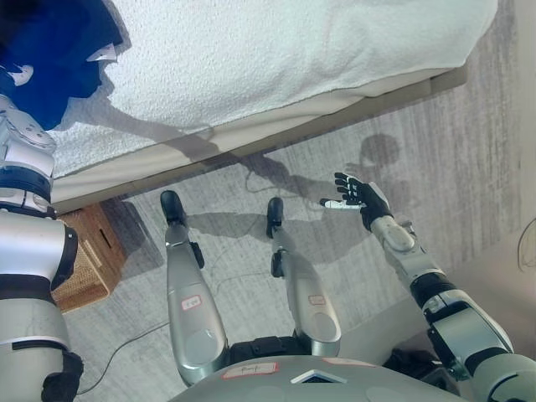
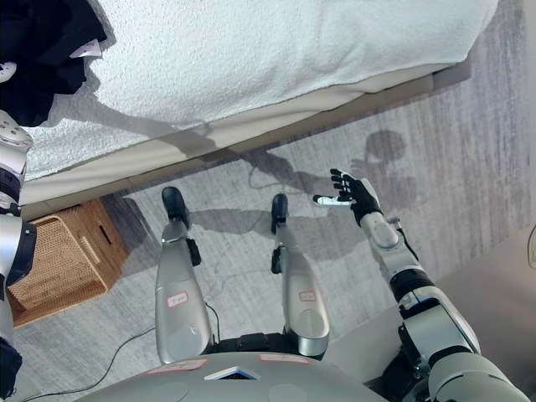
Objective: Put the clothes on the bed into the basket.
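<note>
Across the upper part of the frame lies the bed (image 1: 293,50), covered by a white, nubbly towel-like blanket whose edge hangs over a beige mattress side and a pale wooden frame running diagonally from the left edge up to the upper right. At the upper left corner, on that white cover, sits a dark blue garment (image 1: 54,59); it looks nearly black in the right eye view, bunched in a heap with a small white tag showing at its right edge. The robot's left arm rises along the left edge of the frame toward this garment, and a small white tip shows against the cloth at the far left, but the left hand itself is lost against the fabric, so I cannot tell whether its fingers are spread or closed on the cloth.

Lower left, on the grey carpeted floor (image 1: 469,167) just below the bed's edge, stands the woven brown wicker basket (image 2: 59,264). It is partly cut off by the left arm in the left eye view and shows more fully in the right eye view. No clothing can be seen in the visible part of it.

Right of centre, the right hand (image 1: 356,195) is held out over the carpet, well apart from the bed, the garment and the basket. Its dark fingers are straight and spread, a white tip pointing toward the left of the frame, and it holds nothing.
</note>
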Available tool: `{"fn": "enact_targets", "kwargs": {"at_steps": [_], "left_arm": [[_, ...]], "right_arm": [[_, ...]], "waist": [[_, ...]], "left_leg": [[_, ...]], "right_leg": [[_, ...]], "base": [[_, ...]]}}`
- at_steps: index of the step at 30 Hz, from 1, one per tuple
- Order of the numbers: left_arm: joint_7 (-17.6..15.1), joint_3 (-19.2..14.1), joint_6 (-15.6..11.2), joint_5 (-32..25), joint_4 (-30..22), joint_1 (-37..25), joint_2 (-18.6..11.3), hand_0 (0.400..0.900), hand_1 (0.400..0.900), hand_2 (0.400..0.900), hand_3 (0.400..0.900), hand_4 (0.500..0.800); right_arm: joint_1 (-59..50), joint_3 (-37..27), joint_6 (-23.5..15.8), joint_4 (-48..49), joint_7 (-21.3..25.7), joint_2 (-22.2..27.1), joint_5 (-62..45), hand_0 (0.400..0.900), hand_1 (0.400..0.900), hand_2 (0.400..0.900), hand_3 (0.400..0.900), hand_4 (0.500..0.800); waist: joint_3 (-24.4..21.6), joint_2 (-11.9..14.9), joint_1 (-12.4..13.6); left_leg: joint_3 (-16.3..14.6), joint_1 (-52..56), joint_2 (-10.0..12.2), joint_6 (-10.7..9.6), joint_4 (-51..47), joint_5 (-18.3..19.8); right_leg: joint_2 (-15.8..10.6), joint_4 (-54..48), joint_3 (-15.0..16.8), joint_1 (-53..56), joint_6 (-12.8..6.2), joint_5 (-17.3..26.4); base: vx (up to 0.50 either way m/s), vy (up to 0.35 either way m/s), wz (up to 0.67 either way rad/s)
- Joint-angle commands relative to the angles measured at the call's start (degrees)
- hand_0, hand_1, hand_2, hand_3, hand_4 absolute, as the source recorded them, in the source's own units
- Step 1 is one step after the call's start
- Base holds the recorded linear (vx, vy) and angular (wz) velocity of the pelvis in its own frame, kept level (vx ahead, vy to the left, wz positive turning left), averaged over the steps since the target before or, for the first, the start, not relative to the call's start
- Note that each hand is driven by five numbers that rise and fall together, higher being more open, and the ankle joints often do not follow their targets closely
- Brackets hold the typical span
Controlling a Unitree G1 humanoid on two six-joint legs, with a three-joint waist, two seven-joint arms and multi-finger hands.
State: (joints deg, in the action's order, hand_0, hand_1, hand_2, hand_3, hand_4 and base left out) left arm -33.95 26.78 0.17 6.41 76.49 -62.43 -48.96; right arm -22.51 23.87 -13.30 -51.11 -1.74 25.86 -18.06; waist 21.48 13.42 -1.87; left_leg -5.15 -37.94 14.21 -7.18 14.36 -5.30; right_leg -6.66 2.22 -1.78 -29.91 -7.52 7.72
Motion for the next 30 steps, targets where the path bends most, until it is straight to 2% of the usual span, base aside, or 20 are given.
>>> {"fn": "enact_targets", "kwargs": {"at_steps": [1,4,11,15,19,22,23,25,30], "left_arm": [[0.05,0.39,-1.01,-0.07,1.77,1.60,0.65,0.400,0.400,0.400,0.400,0.500],[1.20,-1.49,-1.79,-2.13,0.51,4.02,1.70,0.400,0.400,0.400,0.400,0.500],[5.31,-7.49,-3.93,-7.00,-4.80,14.27,4.73,0.400,0.400,0.400,0.400,0.500],[6.82,-9.15,-4.04,-6.59,-5.20,18.31,4.59,0.400,0.400,0.400,0.400,0.500],[8.76,-12.27,-3.61,-3.58,-3.52,25.27,2.31,0.400,0.400,0.400,0.400,0.500],[8.77,-12.35,-3.61,-3.56,-3.56,25.36,2.29,0.400,0.400,0.400,0.400,0.500],[9.55,-15.68,-3.39,-2.45,-2.20,29.37,-0.23,0.400,0.400,0.400,0.400,0.500],[10.09,-17.74,-3.06,0.26,-0.88,32.63,-4.16,0.400,0.400,0.400,0.400,0.500],[11.84,-23.51,-2.38,0.98,0.40,37.55,-9.79,0.400,0.400,0.400,0.400,0.500]], "right_arm": [[4.95,-2.16,-2.41,1.68,0.82,5.95,-1.95,0.900,0.900,0.900,0.900,0.800],[5.49,-2.57,-2.06,0.72,0.81,5.55,-1.73,0.900,0.900,0.900,0.900,0.800],[7.02,-5.78,0.27,-6.79,0.45,4.70,0.18,0.900,0.900,0.900,0.900,0.800],[7.51,-6.80,1.00,-10.71,-0.29,5.02,1.61,0.900,0.900,0.900,0.900,0.800],[8.48,-8.46,1.95,-14.47,-1.35,5.76,4.11,0.900,0.900,0.900,0.900,0.800],[8.46,-8.41,1.93,-14.49,-1.36,5.76,4.11,0.900,0.900,0.900,0.900,0.800],[9.49,-9.68,2.11,-15.84,-1.80,6.06,4.99,0.900,0.900,0.900,0.900,0.800],[10.31,-10.15,2.03,-16.23,-2.73,6.49,5.40,0.900,0.900,0.900,0.900,0.800],[11.87,-10.72,2.37,-15.81,-4.22,7.19,5.47,0.900,0.900,0.900,0.900,0.800]], "waist": [[-5.08,-2.02,-1.19],[-5.93,-2.51,-0.60],[-7.74,-4.67,3.41],[-8.44,-5.25,4.63],[-10.10,-6.04,6.27],[-10.06,-6.04,6.24],[-10.87,-6.19,7.04],[-11.54,-6.07,7.78],[-12.23,-5.08,9.21]], "left_leg": [[6.28,-4.79,2.33,-3.16,-1.44,-4.27],[6.21,-2.43,2.31,-3.13,-1.98,-4.28],[6.03,8.96,1.75,-2.60,-3.10,-2.64],[5.86,13.18,1.30,-2.44,-3.88,-2.31],[5.68,17.39,0.72,-2.27,-5.38,-2.39],[5.65,17.51,0.71,-2.27,-5.45,-2.40],[6.01,18.75,0.75,-2.25,-6.14,-2.57],[6.60,18.90,1.34,-2.36,-6.21,-2.84],[7.78,18.15,2.46,-2.60,-5.91,-3.13]], "right_leg": [[-5.14,-0.63,0.46,4.45,-5.94,1.49],[-5.08,-0.08,0.12,6.12,-5.91,0.95],[-5.80,1.81,-0.66,15.55,-5.28,-2.90],[-6.09,2.01,-1.27,19.01,-5.21,-4.03],[-6.38,2.07,-1.96,22.58,-4.89,-5.37],[-6.39,2.06,-1.96,22.66,-4.89,-5.39],[-6.16,2.04,-2.15,23.98,-4.71,-6.01],[-5.56,1.95,-2.62,24.68,-4.38,-6.61],[-4.12,1.34,-3.45,25.58,-4.05,-7.05]], "base": [[0.03,-0.012,0.05],[0.07,-0.026,0.09],[0.15,-0.016,0.19],[0.10,0.007,0.14],[0.06,0.003,0.11],[0.02,-0.008,0.05],[0.04,-0.047,0.15],[0.03,-0.065,0.15],[0.02,-0.077,0.09]]}}
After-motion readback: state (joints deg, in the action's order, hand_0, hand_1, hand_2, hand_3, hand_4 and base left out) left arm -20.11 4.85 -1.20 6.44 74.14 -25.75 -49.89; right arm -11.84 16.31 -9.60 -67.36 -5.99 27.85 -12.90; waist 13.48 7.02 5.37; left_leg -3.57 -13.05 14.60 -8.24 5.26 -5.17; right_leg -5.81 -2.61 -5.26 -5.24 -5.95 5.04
